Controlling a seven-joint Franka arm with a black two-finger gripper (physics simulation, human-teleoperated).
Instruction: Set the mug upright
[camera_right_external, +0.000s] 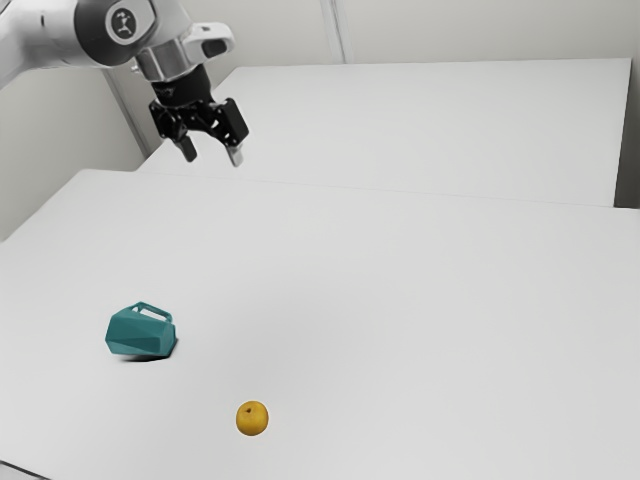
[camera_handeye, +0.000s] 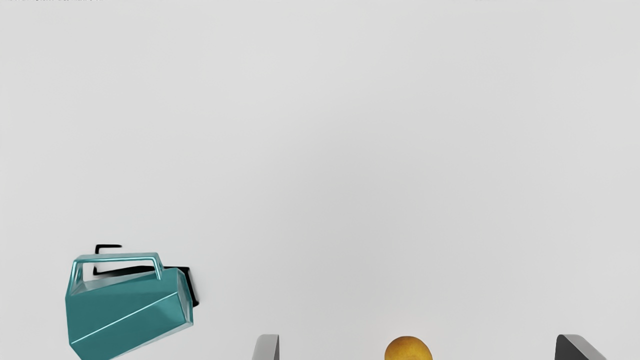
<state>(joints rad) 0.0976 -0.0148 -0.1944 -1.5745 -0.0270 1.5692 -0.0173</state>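
Across the table (camera_right_external: 400, 320), the mug (camera_right_external: 140, 335) lies on its side, well apart from the open, empty fingers (camera_handeye: 266, 349), where an off-centre grasp on its slanted facets could make it slip or roll, perhaps toward the orange (camera_right_external: 252, 418).

White tabletop (camera_right_external: 430, 330), backed by another flat white surface (camera_right_external: 420, 130) and pale grey walls (camera_right_external: 270, 35), under soft light.

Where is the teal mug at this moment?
The teal mug lies on its side on the white table, toward the exterior view's left, with the orange fruit as its nearest neighbour.
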